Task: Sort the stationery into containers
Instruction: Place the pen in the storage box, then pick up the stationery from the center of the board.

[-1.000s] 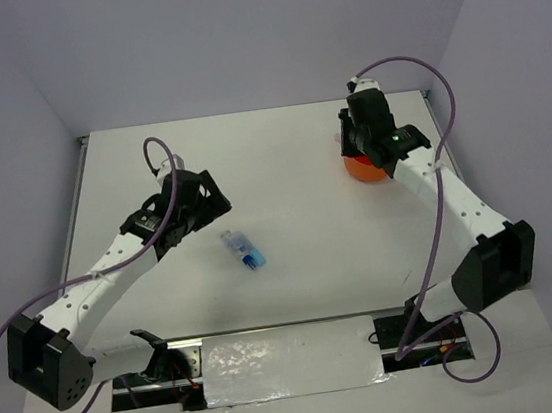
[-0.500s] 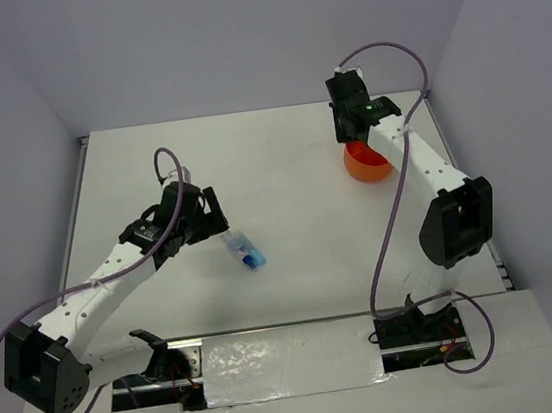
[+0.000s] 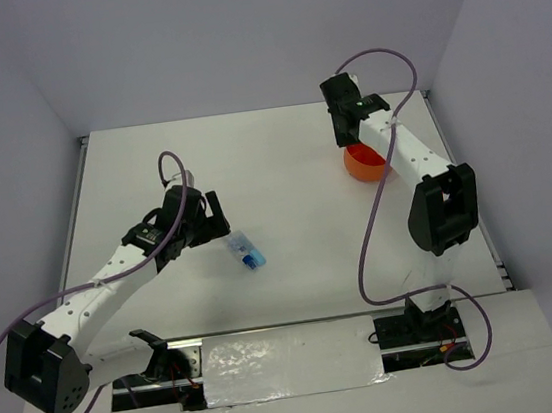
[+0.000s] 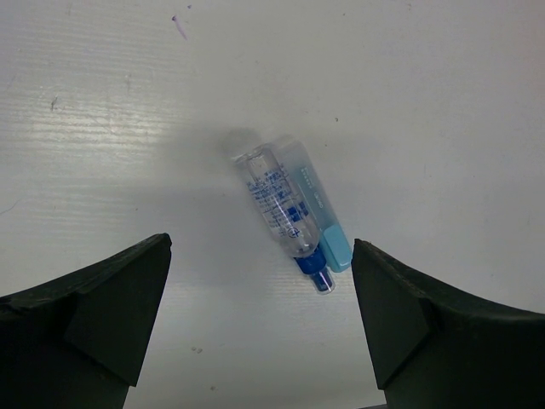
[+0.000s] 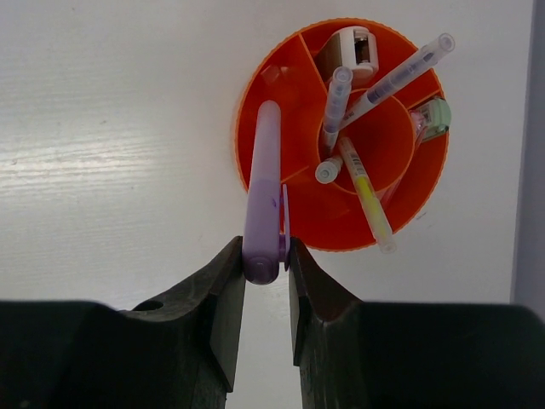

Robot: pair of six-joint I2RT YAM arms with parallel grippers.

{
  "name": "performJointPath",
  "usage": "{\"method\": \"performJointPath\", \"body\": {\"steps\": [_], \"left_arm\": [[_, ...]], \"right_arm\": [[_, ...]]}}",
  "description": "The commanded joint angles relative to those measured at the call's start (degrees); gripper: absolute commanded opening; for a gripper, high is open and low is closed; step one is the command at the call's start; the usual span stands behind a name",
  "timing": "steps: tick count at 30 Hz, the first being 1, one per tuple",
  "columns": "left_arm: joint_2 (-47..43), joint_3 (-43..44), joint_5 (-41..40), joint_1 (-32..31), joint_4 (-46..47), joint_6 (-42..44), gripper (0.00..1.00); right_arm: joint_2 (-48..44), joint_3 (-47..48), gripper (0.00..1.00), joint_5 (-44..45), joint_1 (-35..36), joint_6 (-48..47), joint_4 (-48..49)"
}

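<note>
Listing the top view from left to right.

1. Left gripper [image 4: 261, 247]: jaws spread wide and holding nothing. It is poised above the table [image 3: 281, 166], about 8 o'clock from the table's centre.

2. Blue-and-clear piece [image 4: 285, 209]: lies flat on the table below and just beyond the two open fingers, touching neither. A pale blue strip runs along one side. Its dark blue cap points toward 5 o'clock in the left wrist view.

3. Right gripper [image 5: 265, 256]: clamped on the lower end of a lilac marker [image 5: 262, 179].

4. Lilac marker: the free end reaches over the rim of the orange organiser [image 5: 328, 234], above the outer compartment at 9 o'clock. Whether it touches the floor there cannot be told.

5. Orange organiser: stands about 2 o'clock from the table's centre, near the right edge. Contents seen in the right wrist view:
   - clear grey pens [image 5: 396, 78], leaning out of the central ring toward 12 and 2 o'clock
   - a yellow pen [image 5: 364, 194], leaning toward 5 o'clock
   - a white block [image 5: 353, 47] in the 12 o'clock compartment
   - a green piece [image 5: 434, 115] at 3 o'clock
</note>
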Motion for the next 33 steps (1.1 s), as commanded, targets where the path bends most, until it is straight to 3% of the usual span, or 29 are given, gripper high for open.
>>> {"method": "performJointPath", "body": {"steps": [1,6,8,11,12,16,17,24,31,33], "left_arm": [[0.1,-0.5,0.1,-0.2,1.9,1.2,0.99],[0.6,-0.8,0.8,-0.2,2.3,1.3,0.99],[0.6,-1.0,0.9,-0.2,2.4,1.4,0.99],[0.4,-1.3,0.7,-0.2,2.4,1.6,0.99],[0.4,-1.2,0.6,-0.2,2.4,1.8,0.99],[0.5,-1.2,0.9,-0.2,2.5,1.9,0.99],[0.7,-1.3,0.9,-0.2,2.8,1.9,0.99],[1.3,-1.5,1.4,-0.2,3.6,2.0,0.99],[4.4,0.4,-1.9,-2.4,2.0,0.0,0.99],[5.1,1.5,-3.5,-3.2,1.1,-0.9,0.99]], "right_arm": [[-0.8,0.5,0.0,1.4,-0.7,0.2,0.1],[1.0,1.3,0.0,1.0,-1.0,0.1,-0.4],[1.5,1.5,0.06,0.7,-1.0,-0.1,-0.2],[2.0,1.9,0.3,0.0,-1.0,-0.1,-0.5],[2.1,2.3,0.44,-0.2,-1.1,-0.1,-0.6],[1.4,3.3,0.59,-0.6,-0.9,0.2,-1.4],[0.7,3.8,0.68,-1.1,-1.0,0.0,-1.4],[-8.3,3.1,0.69,-6.5,2.2,0.0,-1.3],[-25.6,-17.3,0.73,-27.5,11.9,-2.3,15.0],[-27.4,-23.6,0.73,-25.9,16.3,-0.7,17.4]]}}
